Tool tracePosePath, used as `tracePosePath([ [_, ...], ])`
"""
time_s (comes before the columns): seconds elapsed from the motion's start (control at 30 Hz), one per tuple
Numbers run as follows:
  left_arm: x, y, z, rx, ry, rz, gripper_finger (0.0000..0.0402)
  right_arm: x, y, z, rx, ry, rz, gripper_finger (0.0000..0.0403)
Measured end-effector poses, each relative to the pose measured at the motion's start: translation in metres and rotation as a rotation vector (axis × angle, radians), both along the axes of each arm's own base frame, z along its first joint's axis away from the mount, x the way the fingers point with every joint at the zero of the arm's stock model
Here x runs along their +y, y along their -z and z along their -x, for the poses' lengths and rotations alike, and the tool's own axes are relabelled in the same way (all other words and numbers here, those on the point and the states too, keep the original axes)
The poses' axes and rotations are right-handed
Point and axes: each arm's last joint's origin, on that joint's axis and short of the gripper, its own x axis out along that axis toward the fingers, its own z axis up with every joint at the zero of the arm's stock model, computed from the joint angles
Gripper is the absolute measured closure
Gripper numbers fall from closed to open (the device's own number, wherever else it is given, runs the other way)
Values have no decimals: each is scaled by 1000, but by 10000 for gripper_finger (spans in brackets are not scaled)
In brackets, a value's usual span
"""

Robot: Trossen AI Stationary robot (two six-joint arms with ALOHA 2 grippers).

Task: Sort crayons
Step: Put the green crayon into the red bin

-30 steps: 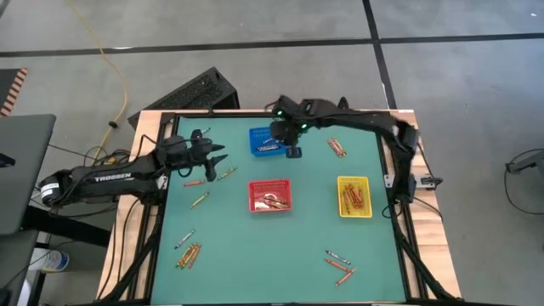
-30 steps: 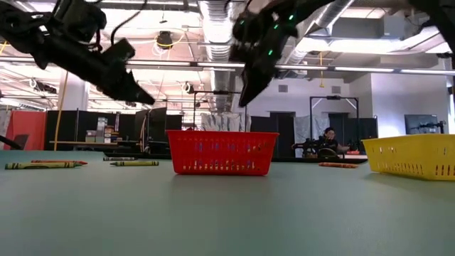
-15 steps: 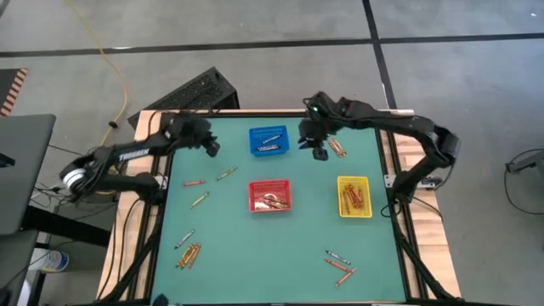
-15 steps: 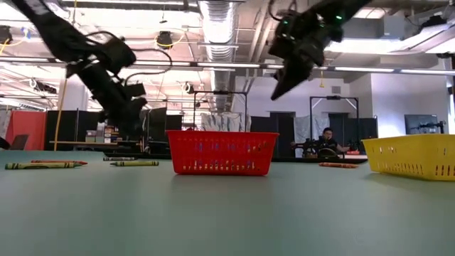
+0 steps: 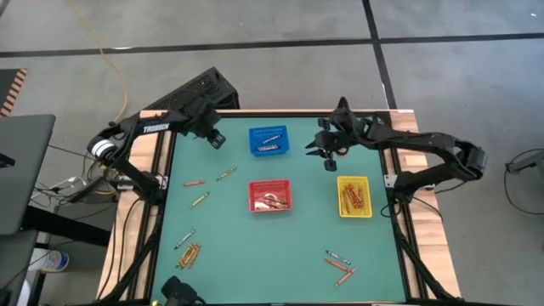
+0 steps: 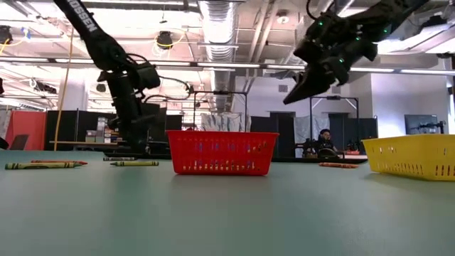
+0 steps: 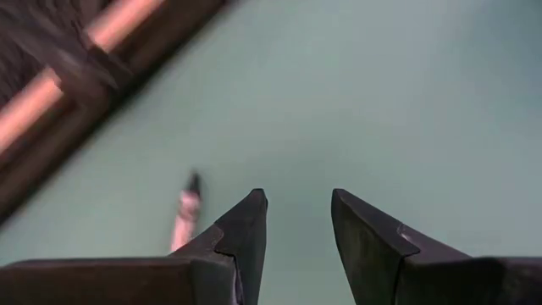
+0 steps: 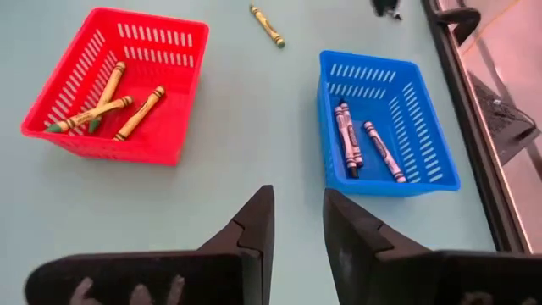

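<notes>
Crayons lie loose on the green table: several at the left point(image 5: 194, 182), point(image 5: 225, 174), point(image 5: 189, 253) and some at the near right point(image 5: 340, 265). More lie in the blue basket point(image 5: 269, 140), the red basket point(image 5: 270, 195) and the yellow basket point(image 5: 354, 195). My left gripper point(image 5: 214, 138) is open and empty at the far left, left of the blue basket, pointing down over the table; a crayon point(image 7: 185, 216) lies just beside its fingers. My right gripper point(image 5: 328, 159) is open and empty, raised between the blue and yellow baskets point(image 6: 291, 96).
The right wrist view shows three crayons in the red basket point(image 8: 114, 85), a few in the blue basket point(image 8: 385, 123) and a loose one point(image 8: 267, 25) beyond. The table's dark frame rail point(image 7: 102, 93) runs close to my left gripper. Bare green table lies near the front middle.
My left gripper has gone toward the table's far edge and down, turning to point downward. My right gripper has gone from above the blue basket toward the table's right edge, staying raised. No crayon has moved.
</notes>
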Motion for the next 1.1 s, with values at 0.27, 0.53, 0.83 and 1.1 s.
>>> tracePosePath([
  [0.27, -1, 12, 1, 88, 14, 59, 278, -10, 14, 3, 10, 26, 0, 306],
  [0.53, 6, 12, 9, 99, 66, 43, 278, -27, 10, 7, -93, -6, 7, 306],
  [0.83, 16, 22, 15, 30, 142, 136, 295, -73, -6, 38, -285, 84, -20, 306],
  [1.1, 11, 25, 16, -6, 80, 231, 369, -97, -13, 61, -406, 360, -309, 306],
])
